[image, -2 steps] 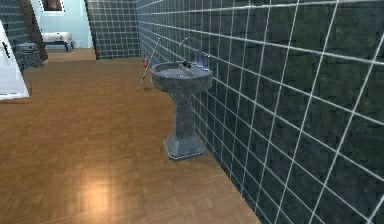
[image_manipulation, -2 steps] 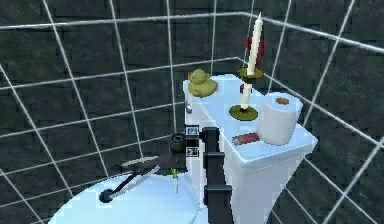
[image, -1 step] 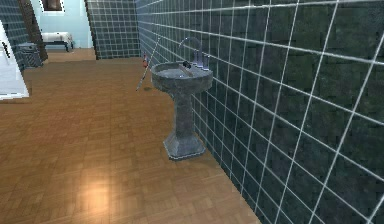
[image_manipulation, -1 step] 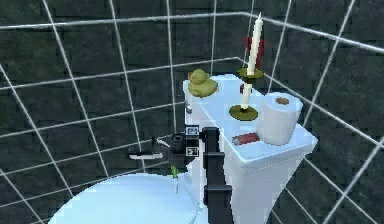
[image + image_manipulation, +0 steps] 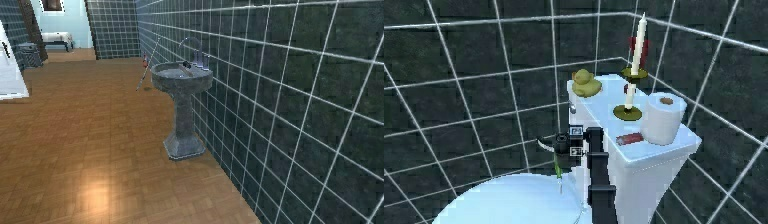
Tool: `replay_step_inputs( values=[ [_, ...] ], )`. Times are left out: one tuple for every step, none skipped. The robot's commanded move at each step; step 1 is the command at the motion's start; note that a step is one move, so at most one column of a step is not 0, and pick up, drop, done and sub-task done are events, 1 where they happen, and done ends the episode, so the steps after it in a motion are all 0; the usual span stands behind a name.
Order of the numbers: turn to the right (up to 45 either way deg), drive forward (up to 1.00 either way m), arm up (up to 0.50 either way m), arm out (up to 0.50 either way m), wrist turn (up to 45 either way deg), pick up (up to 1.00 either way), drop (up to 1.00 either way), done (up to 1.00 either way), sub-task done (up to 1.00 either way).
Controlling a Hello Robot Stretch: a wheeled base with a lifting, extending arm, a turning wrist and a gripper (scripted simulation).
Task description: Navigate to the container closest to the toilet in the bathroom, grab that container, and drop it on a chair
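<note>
The pincer (image 5: pixel 556 158) hangs at the end of the arm (image 5: pixel 599 190) before the dark tiled wall (image 5: pixel 454 90), above the pale toilet bowl (image 5: pixel 494 200) and just left of the toilet tank (image 5: pixel 646 180). Whether it grips anything cannot be told, since the bowl lies right behind its fingers. To its right the tank's lid serves as a shelf. A small flat reddish-brown thing (image 5: pixel 629 139) lies nearest, at about the pincer's height; resting on the toilet itself, it is likely the container to fetch, though its shape is too vague to be sure. Farther right stands a toilet-paper roll (image 5: pixel 664 118); up and right rise a tall candle (image 5: pixel 640 45) and a shorter candle (image 5: pixel 627 100); a rubber duck (image 5: pixel 585 83) sits just above. The arm's height, level with the lid, suits a short sideways reach
</note>
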Motion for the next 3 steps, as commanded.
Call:
replay_step_inputs(
  values=[
    [0.0, 0.00, -0.30, 0.00, 0.0, 0.00, 0.00, 0.00, 0.00],
    [0.0, 0.00, 0.00, 0.00, 0.0, 1.00, 0.00, 0.00, 0.00],
    [0.0, 0.00, 0.10, 0.00, 0.0, 0.00, 0.00, 0.00, 0.00]
  ],
)
